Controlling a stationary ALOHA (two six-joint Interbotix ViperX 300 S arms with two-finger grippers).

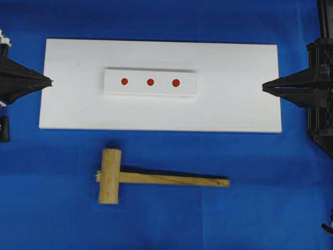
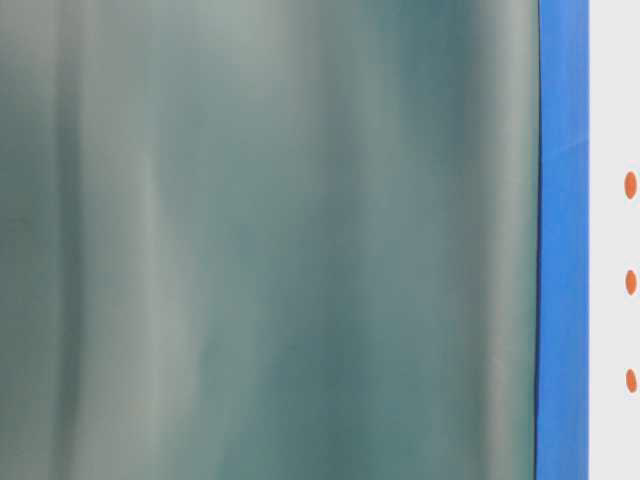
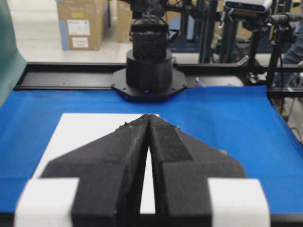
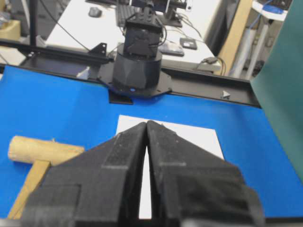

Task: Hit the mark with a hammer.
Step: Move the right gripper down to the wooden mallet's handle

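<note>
The hammer (image 1: pixel 151 178), a light-wood mallet, lies on the blue cloth in front of the white board (image 1: pixel 67 104), head (image 1: pixel 110 176) to the left and flat handle pointing right. Three red marks (image 1: pixel 150 82) sit in a row on a raised white block (image 1: pixel 151 94) in the middle of the board; they also show at the edge of the table-level view, marks (image 2: pixel 630 282). My left gripper (image 1: pixel 50 81) rests shut and empty at the board's left edge. Opposite it, my right gripper (image 1: pixel 264 87) is shut and empty at the right edge. The right wrist view shows the hammer (image 4: pixel 35 158) at lower left.
Blue cloth (image 1: pixel 260 208) covers the table around the board. A green curtain (image 2: pixel 270 240) fills most of the table-level view. Each wrist view shows the opposite arm's black base (image 3: pixel 149 71), base (image 4: pixel 137 66) at the table's far side.
</note>
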